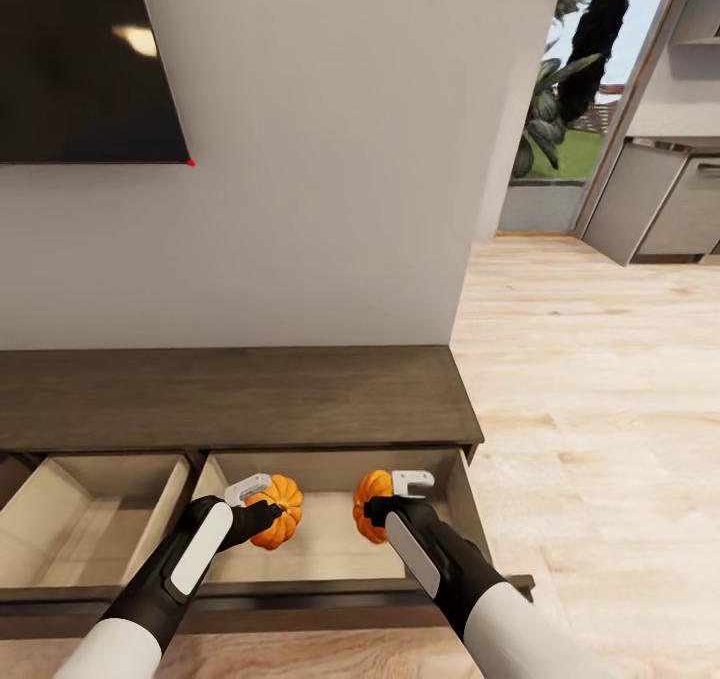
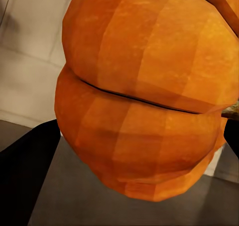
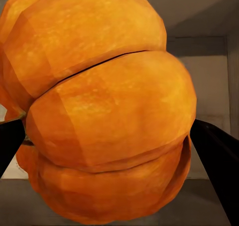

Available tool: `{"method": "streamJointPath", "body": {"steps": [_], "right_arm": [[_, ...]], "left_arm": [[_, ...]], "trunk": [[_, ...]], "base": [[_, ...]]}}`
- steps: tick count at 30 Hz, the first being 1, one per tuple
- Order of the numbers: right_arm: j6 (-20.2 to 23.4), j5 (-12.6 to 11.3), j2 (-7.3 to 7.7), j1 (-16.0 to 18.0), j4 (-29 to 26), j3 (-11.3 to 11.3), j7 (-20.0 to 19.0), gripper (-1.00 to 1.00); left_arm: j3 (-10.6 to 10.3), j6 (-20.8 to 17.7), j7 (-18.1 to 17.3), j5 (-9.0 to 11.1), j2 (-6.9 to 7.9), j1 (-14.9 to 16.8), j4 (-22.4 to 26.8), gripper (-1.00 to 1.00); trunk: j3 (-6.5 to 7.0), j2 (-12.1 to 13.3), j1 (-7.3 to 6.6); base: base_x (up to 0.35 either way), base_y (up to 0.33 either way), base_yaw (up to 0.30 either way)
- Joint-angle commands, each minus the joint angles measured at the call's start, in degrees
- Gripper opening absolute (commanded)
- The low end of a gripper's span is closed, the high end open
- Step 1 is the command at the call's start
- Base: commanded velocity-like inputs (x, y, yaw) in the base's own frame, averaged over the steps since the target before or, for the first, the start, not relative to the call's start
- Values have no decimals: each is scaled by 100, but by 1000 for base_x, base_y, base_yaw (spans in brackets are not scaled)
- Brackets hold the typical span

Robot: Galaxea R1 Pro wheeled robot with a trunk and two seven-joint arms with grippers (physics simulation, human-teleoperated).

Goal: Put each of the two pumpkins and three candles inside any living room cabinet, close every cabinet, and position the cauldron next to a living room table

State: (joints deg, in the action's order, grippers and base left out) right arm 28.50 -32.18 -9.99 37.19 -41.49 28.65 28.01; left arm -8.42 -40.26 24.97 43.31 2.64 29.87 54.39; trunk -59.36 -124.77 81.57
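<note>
Each hand, left hand [image 1: 262, 512] and right hand [image 1: 378, 510], grips one bright-orange ribbed round pumpkin [image 1: 280, 510] [image 1: 368, 505] over the open pale-wood drawer [image 1: 320, 544] of the long dark-brown cabinet [image 1: 230, 399]; lower gently toward six o'clock, then let go.

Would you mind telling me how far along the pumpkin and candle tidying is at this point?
Done: two cabinet drawers stand open. In hand: the left gripper and right gripper each hold a pumpkin over the right drawer. Left: releasing them, the candles, closing up, the cauldron.
</note>
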Motion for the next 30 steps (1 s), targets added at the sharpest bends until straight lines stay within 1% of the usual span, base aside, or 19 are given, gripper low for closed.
{"method": "streamJointPath", "body": {"steps": [1, 4, 9, 13, 17, 26, 30], "right_arm": [[-98, -4, 0, 0, 21, 0, -2, -100], [-326, 13, 0, 5, 160, 17, 1, -100], [-431, 20, 0, 5, 215, 34, 2, -100], [-631, 19, 0, 0, 227, 39, 3, -100], [-679, 19, 0, -1, 230, 43, 1, -100], [-681, 13, 0, 1, 231, 44, 3, -100], [-680, 11, 0, 2, 229, 44, 3, -100]], "left_arm": [[-1, 1, 13, -7, 0, 1, 1, -100], [-1, 1, 9, -7, 0, 1, 1, -100], [-1, 2, 8, -7, 0, 1, 1, -100], [-1, 3, 8, -7, 0, 1, 1, -100], [-1, 5, 8, -7, 0, 1, 1, -100], [-1, 3, -8, -7, 0, 1, 1, -100], [-1, 3, -1, -7, 0, 1, 1, -100]], "trunk": [[-18, -42, 22], [-72, -162, 88], [-162, -363, 198], [-234, -523, 286], [-305, -683, 374], [-305, -683, 374], [-305, -683, 374]], "base": [[0, 0, 0], [0, 0, 0], [0, 0, 0], [0, 0, 0], [0, 0, 0], [2, 1, 0], [173, 50, 0]]}}
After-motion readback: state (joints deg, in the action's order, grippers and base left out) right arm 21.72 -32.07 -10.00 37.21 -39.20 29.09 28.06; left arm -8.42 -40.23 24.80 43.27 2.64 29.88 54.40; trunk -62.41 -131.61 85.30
